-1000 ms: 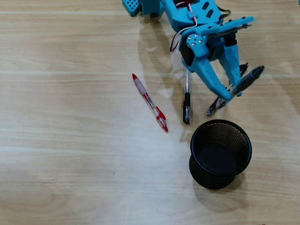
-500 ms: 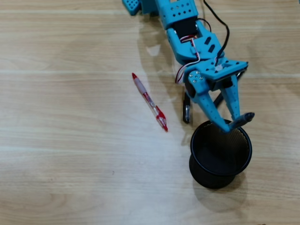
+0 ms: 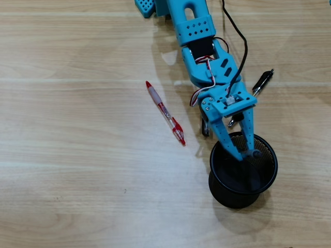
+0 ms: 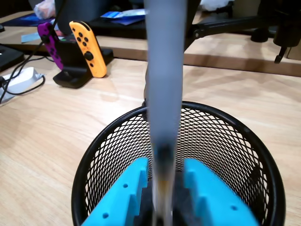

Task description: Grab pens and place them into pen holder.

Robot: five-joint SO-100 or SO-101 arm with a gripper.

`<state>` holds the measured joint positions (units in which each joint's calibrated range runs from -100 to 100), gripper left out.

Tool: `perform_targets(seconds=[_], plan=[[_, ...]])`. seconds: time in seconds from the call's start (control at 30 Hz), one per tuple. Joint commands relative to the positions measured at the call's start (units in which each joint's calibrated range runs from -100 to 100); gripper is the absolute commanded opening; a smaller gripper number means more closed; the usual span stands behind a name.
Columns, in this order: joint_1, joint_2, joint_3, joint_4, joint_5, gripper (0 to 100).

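Observation:
In the overhead view my blue gripper [image 3: 245, 155] reaches down over the round black mesh pen holder [image 3: 220, 178]. It has opened around a grey-black pen [image 3: 254, 155] that stands nearly upright, its lower end inside the cup. The wrist view shows that pen [image 4: 164, 84] as a blurred grey bar between my blue fingers [image 4: 126, 193], with the pen holder's rim [image 4: 277, 197] around them. On the table lie a red and clear pen [image 3: 165, 112] to the left, a black pen [image 3: 206, 126] half hidden under my arm, and another dark pen [image 3: 263, 81] to the right.
The arm's base [image 3: 155, 6] stands at the top edge of the overhead view. In the wrist view, orange [image 4: 87, 43] and purple [image 4: 47, 34] game controllers sit on a dock beyond the cup, with a white device and cable [image 4: 19, 77] at far left.
The gripper carried the grey-black pen from the table right of the black pen down to the holder. The pen swung from slanted to nearly upright, its tip now inside the cup.

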<state>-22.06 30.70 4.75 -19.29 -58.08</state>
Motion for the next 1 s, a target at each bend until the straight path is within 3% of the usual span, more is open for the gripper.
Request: perform_targets(seconds=[0.0,0.2,0.43,0.6,0.7,0.97], plan=[[0.77,-0.84,-2.81,-0.81,-0.22,14],[1.86,-2.1,-13.18,0.05,0.29,14],[2.4,-10.08,-13.72,3.06,5.63,14],[3.4,-18.82,-12.09,25.62,5.68,12],[5.4,-25.45,-12.0,45.85,7.66,2],[12.3,-34.86,-11.91,76.67,12.03,3]])
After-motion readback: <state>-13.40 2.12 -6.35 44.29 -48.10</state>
